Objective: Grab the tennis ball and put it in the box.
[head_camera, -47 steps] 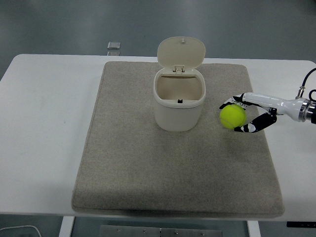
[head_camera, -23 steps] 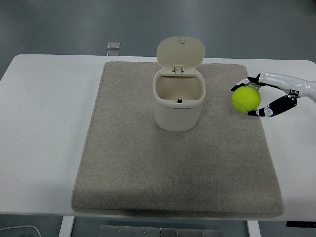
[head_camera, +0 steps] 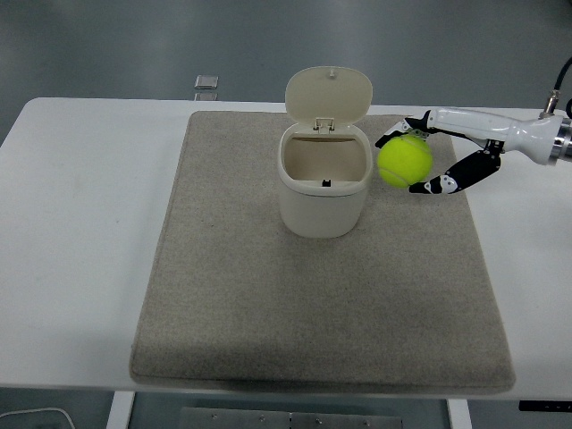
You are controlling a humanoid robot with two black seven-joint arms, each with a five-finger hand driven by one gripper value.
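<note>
Right hand (head_camera: 427, 154) gripping tennis ball (head_camera: 404, 161), just right of open box (head_camera: 324, 179), apparently above mat (head_camera: 268, 295)

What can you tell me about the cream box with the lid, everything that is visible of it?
The box is a small cream container that looks like plastic, with rounded corners and walls that narrow slightly downward. Its hinged lid stands open, tilted back at the far side. A small dark mark shows at the near inner rim; the inside otherwise looks empty. It stands upright on the grey mat, toward the far edge. Nothing else touches it.
</note>
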